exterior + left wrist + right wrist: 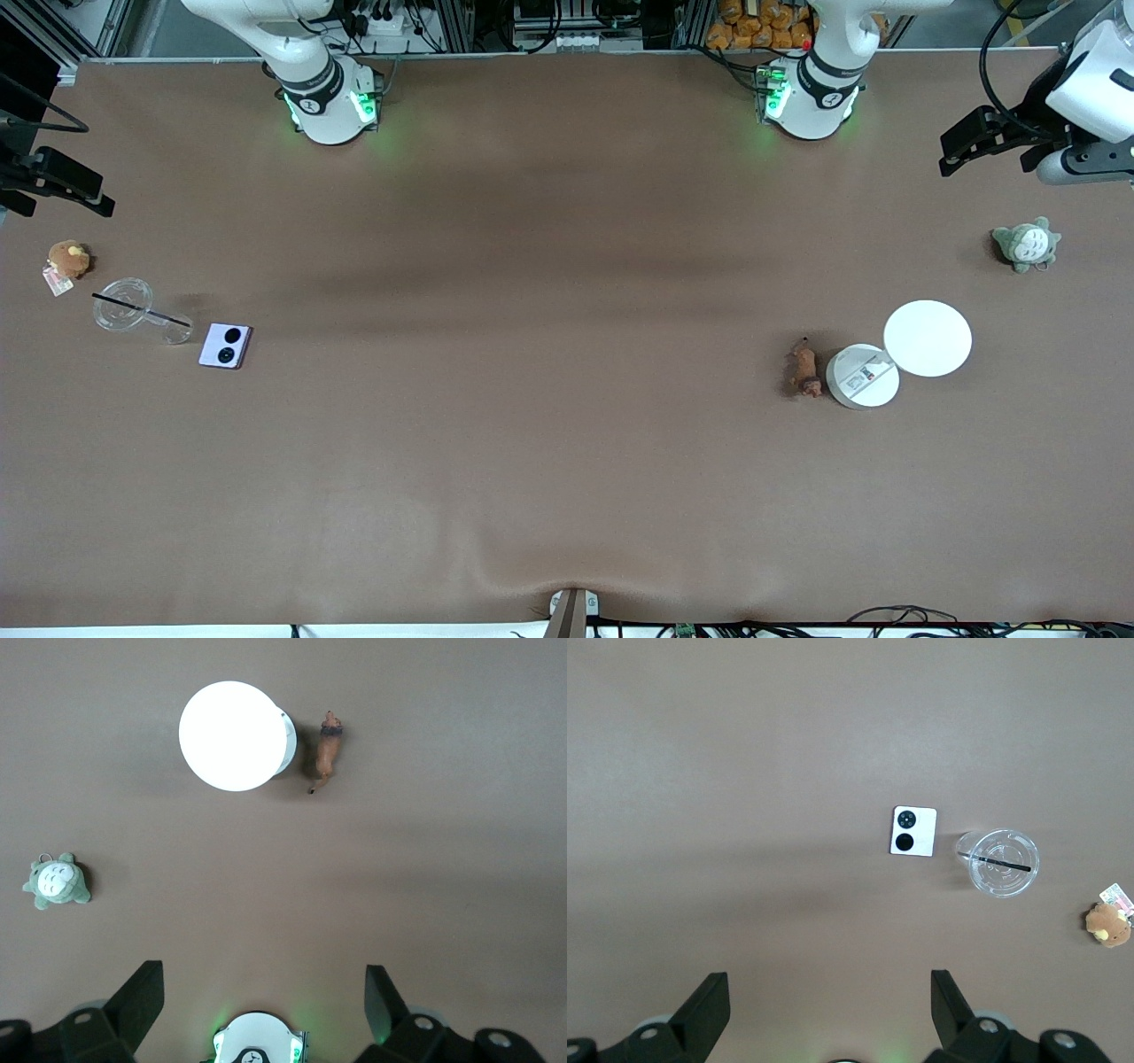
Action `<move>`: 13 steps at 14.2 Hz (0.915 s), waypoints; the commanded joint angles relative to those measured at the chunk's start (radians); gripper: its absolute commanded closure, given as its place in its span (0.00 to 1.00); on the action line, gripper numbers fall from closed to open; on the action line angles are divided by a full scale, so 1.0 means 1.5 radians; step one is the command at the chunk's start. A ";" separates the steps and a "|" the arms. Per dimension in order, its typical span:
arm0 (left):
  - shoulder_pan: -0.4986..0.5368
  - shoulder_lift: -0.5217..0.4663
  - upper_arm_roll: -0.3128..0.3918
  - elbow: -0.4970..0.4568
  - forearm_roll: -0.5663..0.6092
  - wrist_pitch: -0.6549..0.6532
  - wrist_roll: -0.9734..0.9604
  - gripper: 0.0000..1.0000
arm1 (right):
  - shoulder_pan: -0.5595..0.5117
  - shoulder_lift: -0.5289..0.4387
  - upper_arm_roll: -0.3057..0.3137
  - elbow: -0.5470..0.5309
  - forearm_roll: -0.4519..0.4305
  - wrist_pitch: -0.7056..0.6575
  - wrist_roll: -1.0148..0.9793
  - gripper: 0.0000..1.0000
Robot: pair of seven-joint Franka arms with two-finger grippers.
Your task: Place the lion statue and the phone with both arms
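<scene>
The lion statue (804, 369) is a tiny reddish-brown figurine lying on the brown table toward the left arm's end, right beside a white round lamp base. It also shows in the left wrist view (329, 749). The phone (225, 345) is pale lavender with two black camera circles and lies flat toward the right arm's end; it also shows in the right wrist view (912, 830). My left gripper (983, 149) (263, 979) is open and empty, high over the table's edge at its own end. My right gripper (58, 188) (830, 983) is open and empty, high over its own end.
A white disc (928, 338) (232, 735) is the lamp's raised head. A grey-green plush (1026, 245) (57, 882) sits under the left gripper's end. A clear cup with a black straw (124, 304) (1001, 862) stands beside the phone. A brown plush with tag (67, 259) (1107, 923) is near it.
</scene>
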 commanded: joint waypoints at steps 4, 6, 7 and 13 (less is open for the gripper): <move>0.000 -0.006 0.009 0.006 -0.006 0.001 0.010 0.00 | 0.013 0.008 -0.011 0.016 0.001 -0.006 -0.009 0.00; 0.000 -0.009 0.018 0.005 -0.006 -0.003 0.011 0.00 | 0.013 0.008 -0.012 0.015 0.001 -0.009 -0.009 0.00; -0.001 -0.009 0.021 0.006 -0.009 -0.003 0.011 0.00 | 0.013 0.008 -0.012 0.013 0.001 -0.007 -0.009 0.00; -0.005 -0.013 0.025 0.001 -0.011 -0.005 0.010 0.00 | 0.014 0.006 -0.011 -0.004 0.002 0.006 -0.008 0.00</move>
